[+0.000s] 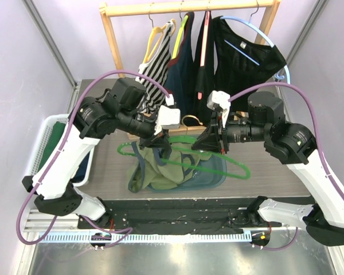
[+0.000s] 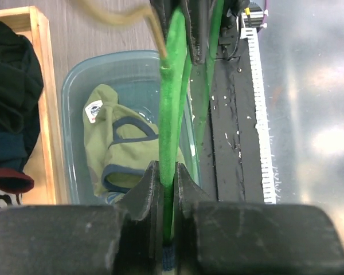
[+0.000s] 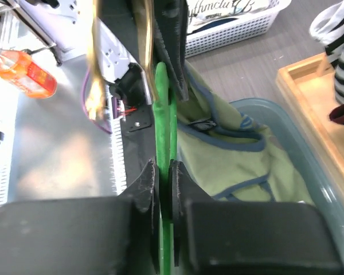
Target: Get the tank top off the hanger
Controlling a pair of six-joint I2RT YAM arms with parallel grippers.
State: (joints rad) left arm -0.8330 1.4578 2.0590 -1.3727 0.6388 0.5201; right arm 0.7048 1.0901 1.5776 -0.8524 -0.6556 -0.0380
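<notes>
An olive tank top (image 1: 155, 172) with navy trim hangs down into a translucent blue bin (image 1: 217, 179), one navy strap still up at the green hanger (image 1: 245, 171). My left gripper (image 1: 163, 136) is shut on the hanger's left part, seen up close in the left wrist view (image 2: 167, 175), with a bit of navy fabric low between the jaws. My right gripper (image 1: 217, 137) is shut on the hanger's right part, also in the right wrist view (image 3: 163, 177). The tank top lies bunched below in both wrist views (image 2: 120, 154) (image 3: 241, 160).
A wooden garment rack (image 1: 112, 34) with several hung tops stands at the back, its base (image 2: 46, 114) beside the bin. A white basket (image 1: 49, 137) sits at the left. An orange bottle (image 3: 26, 71) lies beyond the near table edge.
</notes>
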